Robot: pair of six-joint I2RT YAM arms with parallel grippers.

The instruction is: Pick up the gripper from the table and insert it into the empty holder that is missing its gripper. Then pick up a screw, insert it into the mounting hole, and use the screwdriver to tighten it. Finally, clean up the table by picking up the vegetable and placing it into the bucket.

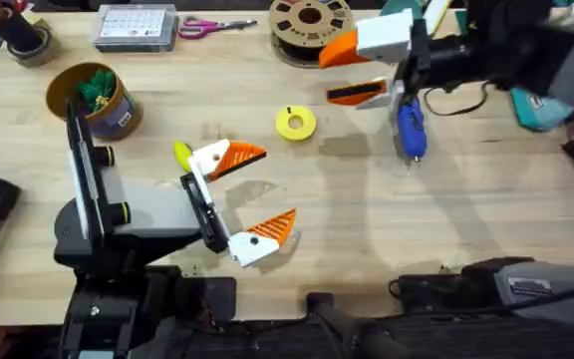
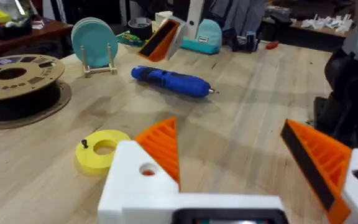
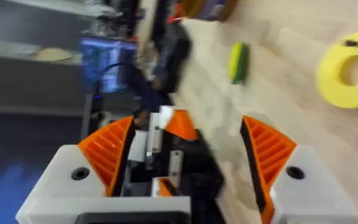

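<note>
overhead: vegetable [image 1: 182, 154] just beside open left gripper [image 1: 250, 193], touching unclear

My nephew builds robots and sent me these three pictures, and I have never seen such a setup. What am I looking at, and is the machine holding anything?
These are two robot arms at a wooden table. One picture looks down from above; the other two come from small cameras on each arm's wrist, so the white-and-orange fingers at their lower edge are that arm's own.

From above, the left gripper hangs open over the table's middle, and the right gripper is raised at the far side, also open. Neither seems to hold anything.

On the table lie a blue screwdriver, a yellow ring with a tiny dark screw on it, a small yellow-green toy vegetable and a tan bucket with something green inside.
</note>
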